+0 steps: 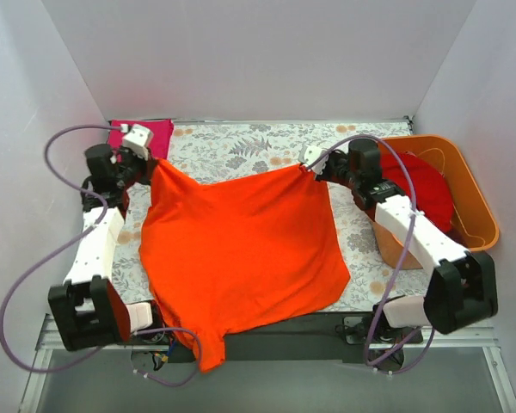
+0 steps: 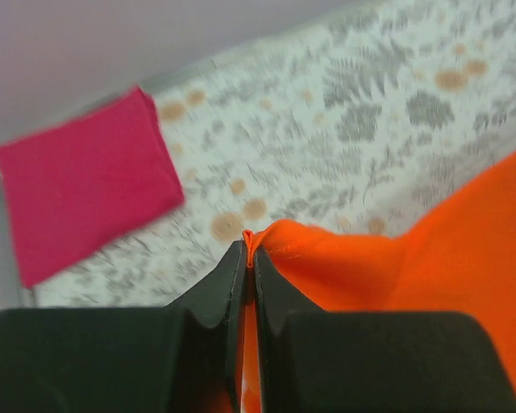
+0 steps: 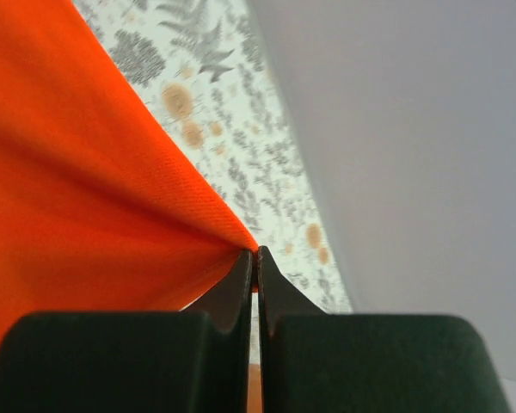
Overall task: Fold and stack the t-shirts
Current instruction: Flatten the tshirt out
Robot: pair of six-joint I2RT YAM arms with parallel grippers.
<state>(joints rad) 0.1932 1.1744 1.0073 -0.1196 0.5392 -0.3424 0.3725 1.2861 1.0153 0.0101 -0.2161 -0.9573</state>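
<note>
Up at the far side of the tabletop (image 1: pixel 241 142), the left end effector (image 1: pixel 152 162) and right end effector (image 1: pixel 310 166) are each pinched tight on a corner of the orange t-shirt (image 1: pixel 241 249). The held edge runs left to right between them. The rest spreads back toward the arm bases and spills over the near edge, so any fold probably comes that way. The folded magenta t-shirt (image 1: pixel 159 133) sits just behind the left one, and the red t-shirt (image 1: pixel 426 189) is in the tub (image 1: pixel 486 225) by the right arm.

Plain pale grey walls (image 1: pixel 258 60) close in the worktop (image 1: pixel 241 151) along its far, left and right edges, under soft, even light. A white cloth (image 2: pixel 370 103) printed with grey leaves and tan flowers covers it. A metal rail (image 1: pixel 284 344) runs along its near edge.
</note>
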